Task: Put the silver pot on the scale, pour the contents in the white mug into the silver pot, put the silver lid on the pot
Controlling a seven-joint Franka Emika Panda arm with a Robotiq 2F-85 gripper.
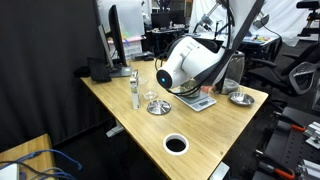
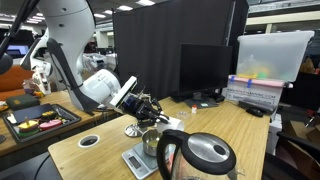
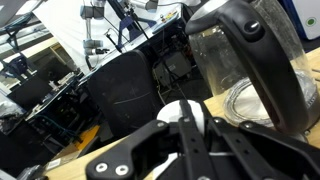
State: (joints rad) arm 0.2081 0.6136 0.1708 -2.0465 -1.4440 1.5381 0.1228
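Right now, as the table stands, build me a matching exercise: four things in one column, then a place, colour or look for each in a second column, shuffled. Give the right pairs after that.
Things:
1. silver pot
2. silver lid
3. kettle
4. round hole in the table

Descriptions:
A. black with a white rim
B. on the scale
C. lying on the table, off the pot
D. tall, with a black handle

Pairs: 1-B, 2-C, 3-D, 4-A.
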